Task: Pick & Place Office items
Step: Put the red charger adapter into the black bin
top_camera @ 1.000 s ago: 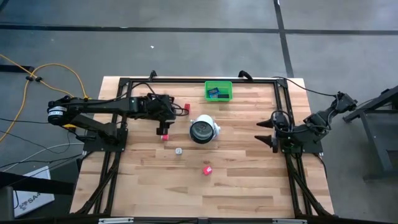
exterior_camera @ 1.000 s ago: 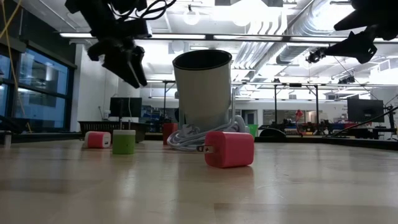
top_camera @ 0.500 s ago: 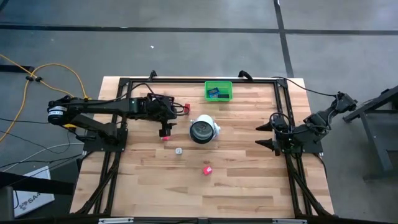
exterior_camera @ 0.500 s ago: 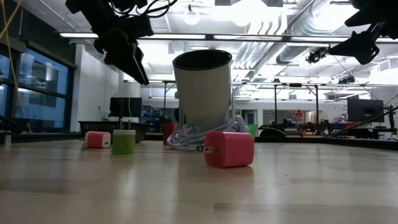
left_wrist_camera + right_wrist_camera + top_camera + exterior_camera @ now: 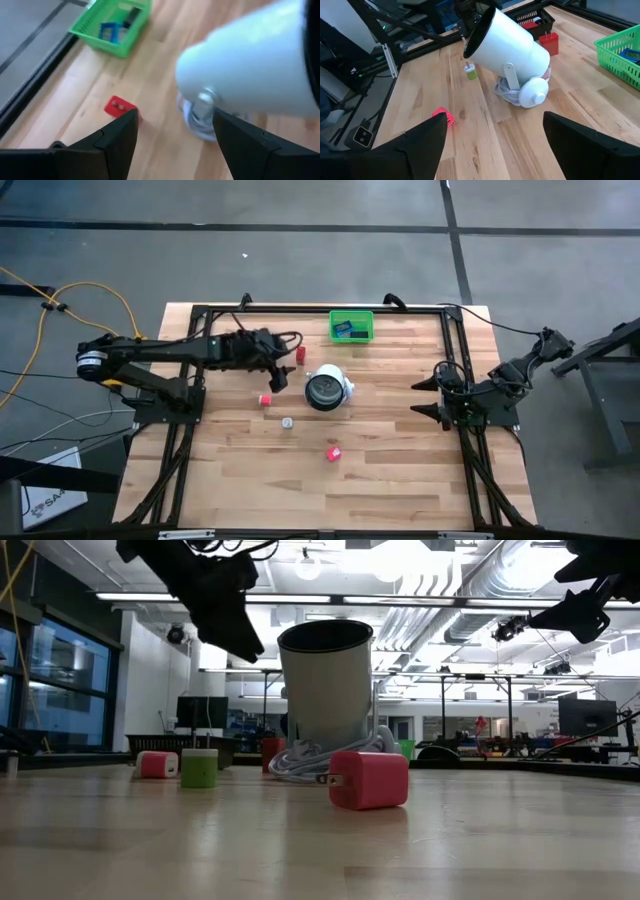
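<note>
My left gripper hangs open above the table, left of the white round object and touching nothing. In its wrist view a red block lies on the wood beyond the fingers. A pink block lies nearer the table's near edge than the gripper. A small green-and-white block and another pink block lie nearer still. My right gripper waits open at the table's right side.
A green bin with blue pieces stands at the far edge. The white object lies tilted on a coiled cord. The right wrist view shows a black mesh tray on the table's left side. Bare wood lies toward the near edge.
My left gripper has rolled about its own axis and tipped upward, swinging its fingers up and toward the white object, away from the pink block below it. Its fingers have stayed open. The pink block has stayed where it was.
</note>
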Action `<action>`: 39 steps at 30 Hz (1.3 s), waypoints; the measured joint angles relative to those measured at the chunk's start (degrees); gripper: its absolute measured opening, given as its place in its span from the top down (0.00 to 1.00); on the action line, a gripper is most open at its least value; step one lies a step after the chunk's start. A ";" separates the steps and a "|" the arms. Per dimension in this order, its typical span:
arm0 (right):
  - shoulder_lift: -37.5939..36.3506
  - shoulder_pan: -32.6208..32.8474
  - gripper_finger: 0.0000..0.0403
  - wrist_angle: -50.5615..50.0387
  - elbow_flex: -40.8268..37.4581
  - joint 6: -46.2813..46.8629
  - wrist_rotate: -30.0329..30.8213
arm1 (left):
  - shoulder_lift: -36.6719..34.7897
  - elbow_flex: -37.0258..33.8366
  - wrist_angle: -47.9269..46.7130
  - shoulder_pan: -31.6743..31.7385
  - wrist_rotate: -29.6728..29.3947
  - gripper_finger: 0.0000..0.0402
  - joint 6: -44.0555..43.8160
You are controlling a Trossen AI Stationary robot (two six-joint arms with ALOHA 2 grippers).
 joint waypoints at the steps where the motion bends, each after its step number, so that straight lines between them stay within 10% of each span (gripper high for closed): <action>1: 0.00 0.00 0.21 0.00 0.00 0.00 0.01 | 0.00 0.00 0.55 0.52 -0.26 0.38 -0.42; 15: 0.01 0.00 0.21 0.00 0.00 0.00 0.04 | 1.67 1.19 1.79 7.35 -0.69 0.38 -11.30; 31: 0.02 0.00 0.21 0.00 0.02 0.00 0.04 | 23.92 27.62 -25.72 9.87 -4.72 0.38 -22.47; 39: 0.02 0.00 0.21 0.00 0.02 0.00 0.05 | 25.57 29.97 -27.06 10.80 -1.90 0.38 -31.29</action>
